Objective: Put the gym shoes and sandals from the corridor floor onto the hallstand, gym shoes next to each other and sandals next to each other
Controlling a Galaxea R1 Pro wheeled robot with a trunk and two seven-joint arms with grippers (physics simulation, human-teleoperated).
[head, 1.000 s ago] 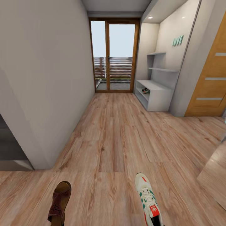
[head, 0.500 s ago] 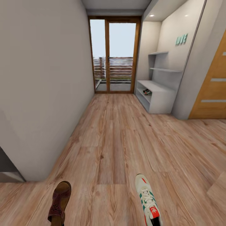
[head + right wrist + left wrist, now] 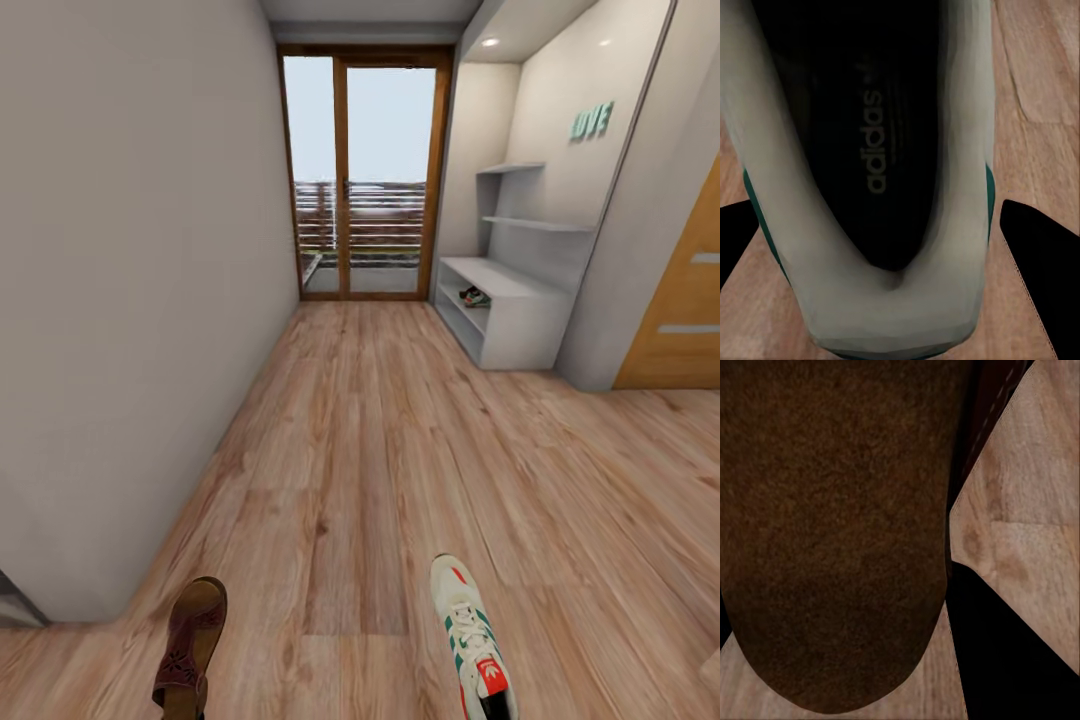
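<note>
A: The fingers first. In the right wrist view two dark shapes, one of them here (image 3: 1039,262), stand to either side of the sneaker (image 3: 870,172) near its heel; whether they press on it cannot be told. In the left wrist view a dark shape lies beside the sandal (image 3: 832,532), and how wide that gripper stands is also unclear.

B: Any writing?

A: "adidas" runs along the sneaker's dark insole, under a faint trefoil. On the alcove wall, teal letters (image 3: 591,121) seem to spell "LOVE".

B: Where are the shoes?

A: In the head view the sandal sits low on the left and the sneaker low on the right, both cut off at the edge, over the wood floor (image 3: 380,450). Ahead on the right stands the grey shoe rack (image 3: 505,315), with a small white-and-green shoe (image 3: 474,296) in its upper slot, too small to read. A glass door (image 3: 362,175) ends the corridor
</note>
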